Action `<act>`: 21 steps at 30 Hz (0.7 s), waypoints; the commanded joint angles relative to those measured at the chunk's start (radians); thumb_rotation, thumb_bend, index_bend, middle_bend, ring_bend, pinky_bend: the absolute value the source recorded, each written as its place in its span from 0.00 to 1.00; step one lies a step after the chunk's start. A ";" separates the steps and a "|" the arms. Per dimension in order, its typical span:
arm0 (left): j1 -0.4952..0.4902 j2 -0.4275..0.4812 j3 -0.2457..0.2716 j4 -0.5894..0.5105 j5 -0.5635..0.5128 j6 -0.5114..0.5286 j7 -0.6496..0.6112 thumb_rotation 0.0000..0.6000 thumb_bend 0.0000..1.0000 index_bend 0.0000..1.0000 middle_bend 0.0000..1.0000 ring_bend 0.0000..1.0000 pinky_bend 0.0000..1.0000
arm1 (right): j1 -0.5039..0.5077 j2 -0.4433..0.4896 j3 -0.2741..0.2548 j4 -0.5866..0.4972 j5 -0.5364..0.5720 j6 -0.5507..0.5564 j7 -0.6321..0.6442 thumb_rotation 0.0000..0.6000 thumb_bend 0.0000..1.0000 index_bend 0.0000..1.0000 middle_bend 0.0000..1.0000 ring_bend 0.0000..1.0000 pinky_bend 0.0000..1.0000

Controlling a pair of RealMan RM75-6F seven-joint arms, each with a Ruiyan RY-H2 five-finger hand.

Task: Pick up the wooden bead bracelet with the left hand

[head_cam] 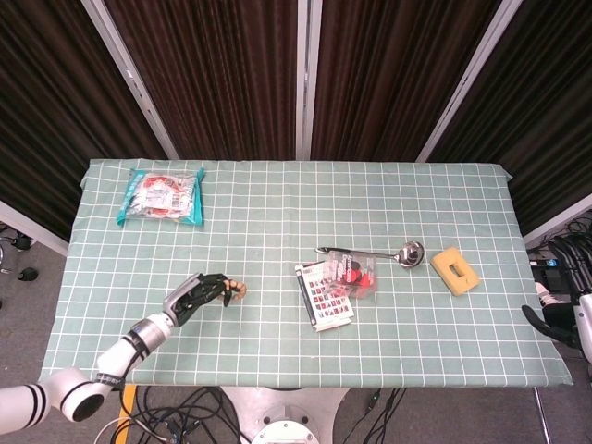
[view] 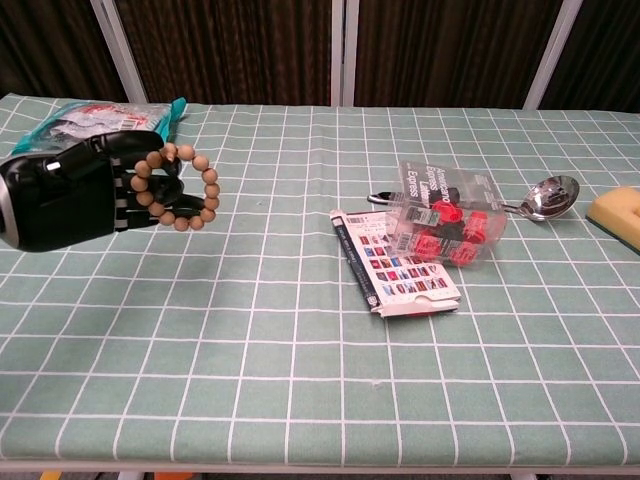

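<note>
My left hand [view: 75, 195] holds the wooden bead bracelet [view: 180, 186] up off the green checked table [view: 300, 380], at the left of the chest view. The ring of tan beads hangs around its dark fingertips [view: 165, 195]. From the head view, the same left hand [head_cam: 196, 294] shows near the table's front left, with only a few beads of the bracelet [head_cam: 238, 290] peeking out past it. My right hand [head_cam: 560, 324] hangs beyond the table's right edge, partly cut off; how its fingers lie is unclear.
A teal snack packet [head_cam: 162, 195] lies at the back left. Near the middle sit a printed card [head_cam: 324, 296] and a clear box with red pieces [head_cam: 353, 274]. A metal spoon [head_cam: 388, 252] and a yellow sponge [head_cam: 455, 270] lie further right.
</note>
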State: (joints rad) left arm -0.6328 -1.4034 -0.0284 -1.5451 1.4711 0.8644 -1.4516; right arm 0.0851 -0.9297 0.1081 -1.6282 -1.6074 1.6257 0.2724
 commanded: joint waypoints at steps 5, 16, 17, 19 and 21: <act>0.028 -0.033 -0.041 -0.018 -0.125 -0.003 0.165 0.69 0.41 0.62 0.71 0.35 0.06 | 0.006 0.009 0.003 -0.013 0.003 -0.010 -0.007 1.00 0.10 0.00 0.05 0.00 0.00; 0.049 -0.044 -0.075 -0.027 -0.169 -0.023 0.241 0.69 0.42 0.66 0.75 0.39 0.06 | 0.008 -0.005 -0.001 -0.006 0.008 -0.020 -0.011 1.00 0.10 0.00 0.05 0.00 0.00; 0.051 -0.045 -0.077 -0.027 -0.170 -0.023 0.246 0.69 0.42 0.67 0.76 0.39 0.07 | 0.008 -0.005 -0.001 -0.005 0.008 -0.021 -0.011 1.00 0.10 0.00 0.05 0.00 0.00; 0.054 -0.048 -0.082 -0.027 -0.173 -0.023 0.257 0.70 0.43 0.68 0.76 0.40 0.07 | 0.008 -0.006 -0.002 -0.003 0.008 -0.021 -0.010 1.00 0.10 0.00 0.05 0.00 0.00; 0.057 -0.049 -0.087 -0.029 -0.175 -0.025 0.263 0.69 0.45 0.68 0.77 0.40 0.07 | 0.007 -0.007 -0.001 -0.002 0.008 -0.020 -0.008 1.00 0.10 0.00 0.05 0.00 0.00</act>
State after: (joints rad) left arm -0.5767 -1.4514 -0.1135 -1.5733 1.2976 0.8407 -1.1901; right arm 0.0927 -0.9361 0.1067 -1.6303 -1.5990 1.6055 0.2641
